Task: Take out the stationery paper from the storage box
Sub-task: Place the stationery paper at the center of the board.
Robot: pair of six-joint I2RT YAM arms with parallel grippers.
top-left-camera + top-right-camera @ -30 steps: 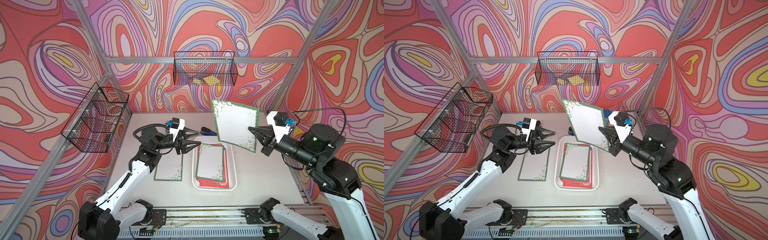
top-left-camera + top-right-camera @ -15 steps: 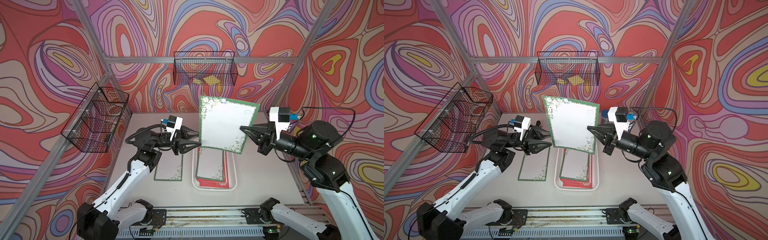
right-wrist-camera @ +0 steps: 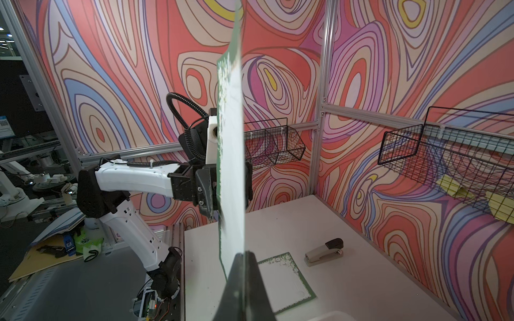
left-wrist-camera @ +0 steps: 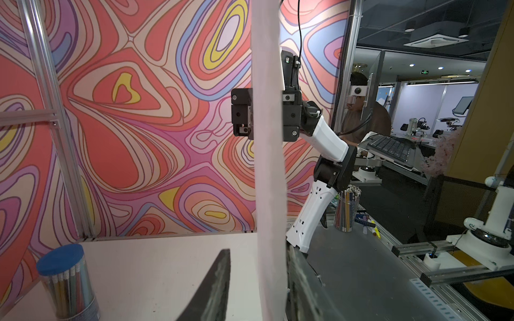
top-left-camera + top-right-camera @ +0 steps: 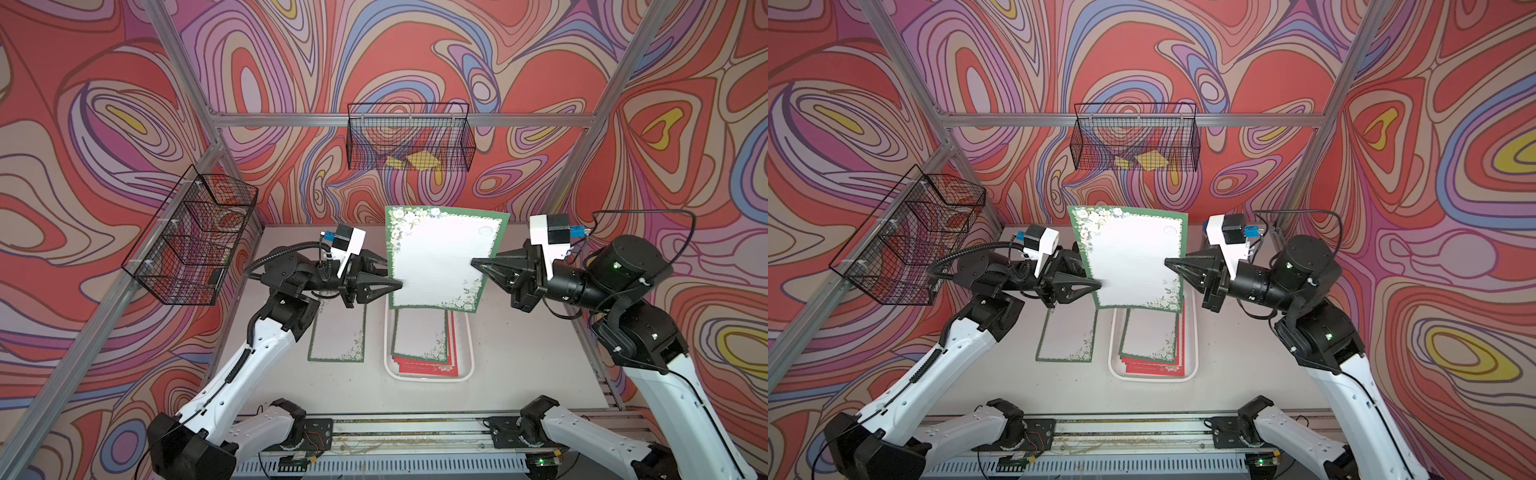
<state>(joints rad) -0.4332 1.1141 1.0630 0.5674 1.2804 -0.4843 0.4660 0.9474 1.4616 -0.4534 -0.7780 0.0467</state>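
A: L side?
B: My left gripper (image 5: 394,274) has its jaws apart, straddling one edge of the lifted stationery sheet (image 5: 440,257). Below it a second sheet (image 5: 337,336) lies flat on the counter (image 5: 519,353).
A: Mid + R?
B: Lifted sheet stands upright in the air above the storage box (image 5: 428,377), w/ the stack (image 5: 422,336) inside it. Right gripper (image 5: 473,262) is clamped on the opp. edge.

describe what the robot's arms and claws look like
Both arms are white shells with black joints: left arm, right arm. The left claw and right claw have black pointed triangular fingers under a white camera block. A ribbed black hose feeds the left; a thin black cable loops by the right.
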